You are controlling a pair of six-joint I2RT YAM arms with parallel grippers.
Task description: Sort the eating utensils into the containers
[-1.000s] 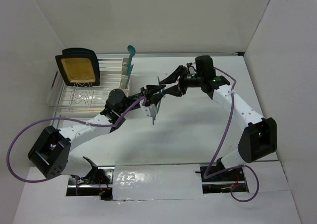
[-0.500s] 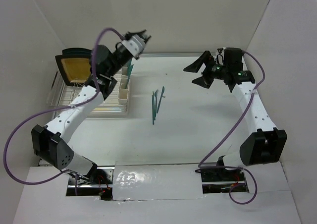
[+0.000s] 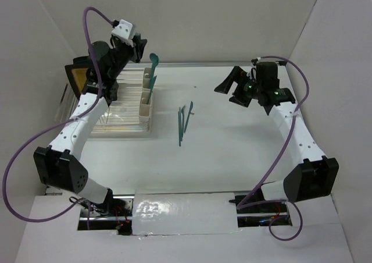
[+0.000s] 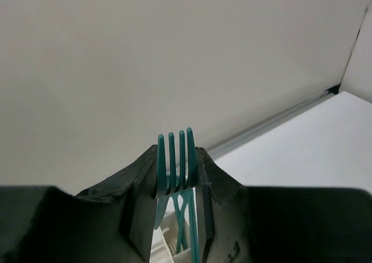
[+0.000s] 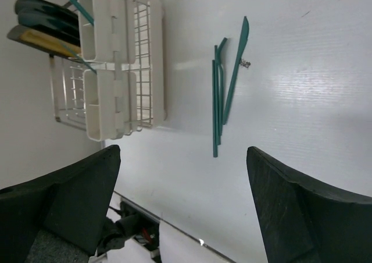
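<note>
My left gripper [image 3: 138,46] is raised at the back left, above the cream containers [image 3: 145,107]. In the left wrist view it [image 4: 176,158] is shut on a teal fork [image 4: 174,161], tines pointing up between the jaws. Below it, teal utensils [image 4: 187,228] stand in a cream cup. A teal spoon [image 3: 153,60] sticks up from the far cup. Four teal utensils [image 3: 183,120] lie together on the table's middle, and also show in the right wrist view [image 5: 224,94]. My right gripper [image 3: 231,87] is open and empty, high at the back right [image 5: 183,152].
A clear wire dish rack [image 3: 113,109] sits at the left with the cups [image 5: 107,59] on its right side. A yellow black-rimmed plate [image 3: 78,80] stands in it. White walls close in the back and both sides.
My left arm has risen from above the utensil pile on the table to above the rack with the fork, then swung a little left. My right gripper has pulled back to the right.
</note>
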